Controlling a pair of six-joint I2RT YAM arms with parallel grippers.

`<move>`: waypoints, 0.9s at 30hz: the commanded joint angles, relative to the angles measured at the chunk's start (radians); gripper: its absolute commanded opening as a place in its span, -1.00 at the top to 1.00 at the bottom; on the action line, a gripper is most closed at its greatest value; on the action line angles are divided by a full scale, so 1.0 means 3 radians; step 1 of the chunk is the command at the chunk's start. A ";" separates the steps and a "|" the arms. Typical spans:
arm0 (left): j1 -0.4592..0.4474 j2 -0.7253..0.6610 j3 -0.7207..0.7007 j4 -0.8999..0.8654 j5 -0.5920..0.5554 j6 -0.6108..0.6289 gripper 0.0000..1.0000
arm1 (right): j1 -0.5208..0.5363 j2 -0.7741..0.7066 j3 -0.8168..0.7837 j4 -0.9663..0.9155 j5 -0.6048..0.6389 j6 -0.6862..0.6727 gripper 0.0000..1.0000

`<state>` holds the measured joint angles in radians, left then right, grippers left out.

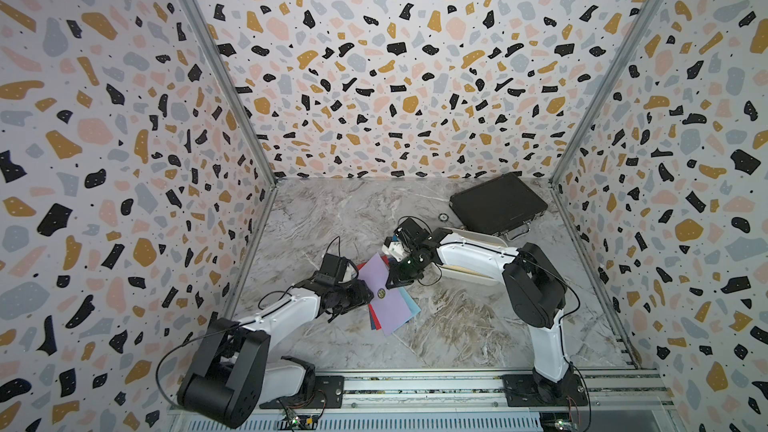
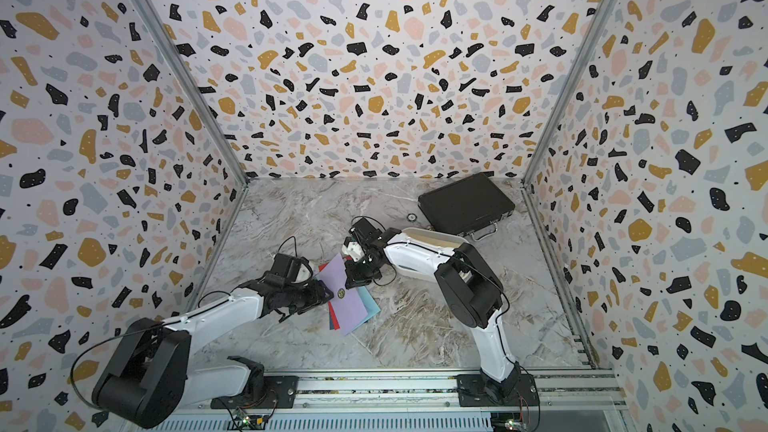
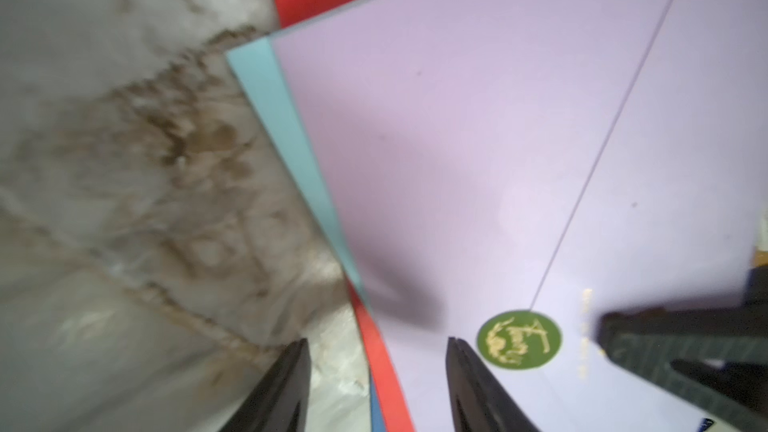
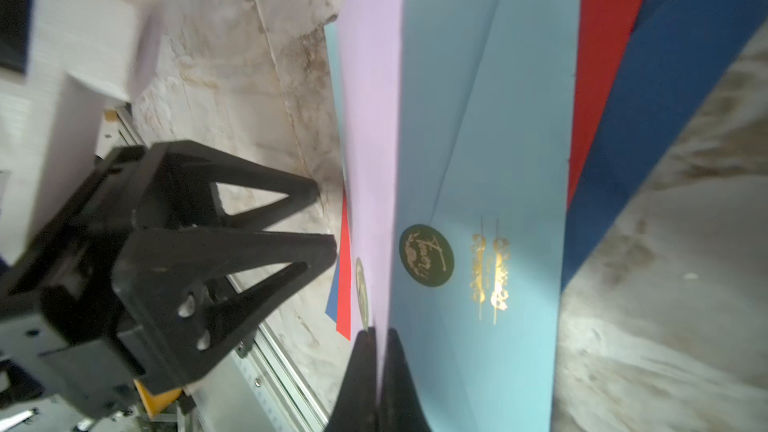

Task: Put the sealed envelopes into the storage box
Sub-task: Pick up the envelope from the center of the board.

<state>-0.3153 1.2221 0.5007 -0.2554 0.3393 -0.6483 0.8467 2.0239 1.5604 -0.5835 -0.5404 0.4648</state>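
Paper envelope [image 1: 390, 310], flat lilac rectangle, round green seal [image 1: 381, 293], veined marble tabletop [image 1: 457, 326]

Black briefcase [image 1: 498, 203], closed, metal handle, flat on the marble tabletop [image 1: 457, 326] well beyond the right gripper [image 1: 395, 280]; small round disc [image 1: 444, 217] beyond that gripper too, just beside the briefcase; terrazzo-patterned walls [image 1: 395, 56] on three sides.

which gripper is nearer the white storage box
Right. The right gripper, pinching the lilac envelope, is at its edge facing the storage box; the left gripper, open, is at the envelope's opposite edge.
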 commanded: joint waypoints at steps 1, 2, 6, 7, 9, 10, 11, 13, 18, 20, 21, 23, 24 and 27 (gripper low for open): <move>0.0003 -0.0474 0.0024 -0.0515 -0.0362 0.0014 -0.23 | -0.0002 -0.0461 0.0447 -0.0662 0.0219 -0.0734 1.00; 0.0007 -0.0606 0.0045 -0.0616 -0.0434 0.0026 -0.24 | -0.0014 -0.0516 0.0557 -0.0826 0.0254 -0.0930 1.00; 0.0007 -0.1026 0.0108 -0.0914 -0.0659 0.0054 -0.27 | -0.0117 -0.0711 0.1104 -0.1632 0.0717 -0.1915 1.00; 0.0003 -0.1080 0.0078 -0.0882 -0.0647 0.0041 -0.27 | -0.0152 -0.0743 0.1228 -0.1825 0.0889 -0.2136 1.00; 0.0006 -0.1123 0.0050 -0.0853 -0.0663 0.0034 -0.27 | -0.0251 -0.0793 0.1442 -0.2093 0.1203 -0.2484 1.00; 0.0006 -0.1119 0.0049 -0.0856 -0.0683 0.0044 -0.28 | -0.0329 -0.0845 0.1477 -0.2150 0.1346 -0.2644 1.00; 0.0003 -0.1092 0.0049 -0.0857 -0.0699 0.0061 -0.28 | -0.0398 -0.0909 0.1446 -0.2149 0.1488 -0.2769 1.00; 0.0003 -0.1022 0.0047 -0.0838 -0.0681 0.0080 -0.28 | -0.0528 -0.1026 0.1312 -0.2146 0.1754 -0.3164 1.00; 0.0003 -0.0853 0.0014 -0.0758 -0.0661 0.0133 -0.27 | -0.0882 -0.1117 0.0994 -0.2151 0.2168 -0.3847 1.00; 0.0007 -0.0834 -0.0030 -0.0713 -0.0666 0.0131 -0.27 | -0.1047 -0.1079 0.0961 -0.2148 0.2035 -0.3981 1.00; 0.0007 -0.0820 -0.0054 -0.0688 -0.0666 0.0131 -0.27 | -0.1112 -0.1037 0.0941 -0.2146 0.1971 -0.4049 1.00; 0.0003 -0.0811 -0.0069 -0.0680 -0.0676 0.0122 -0.26 | -0.1164 -0.0949 0.0906 -0.2141 0.2013 -0.4166 1.00; 0.0003 -0.0805 -0.0061 -0.0687 -0.0668 0.0133 -0.26 | -0.1197 -0.0890 0.0902 -0.2141 0.2005 -0.4191 1.00; 0.0003 -0.0804 -0.0066 -0.0673 -0.0672 0.0141 -0.26 | -0.1244 -0.0789 0.0867 -0.2144 0.1902 -0.4257 1.00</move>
<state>-0.3153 0.9798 0.4950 -0.4854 0.1478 -0.6231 0.4763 1.7885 1.8259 -1.1942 0.0452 -0.7391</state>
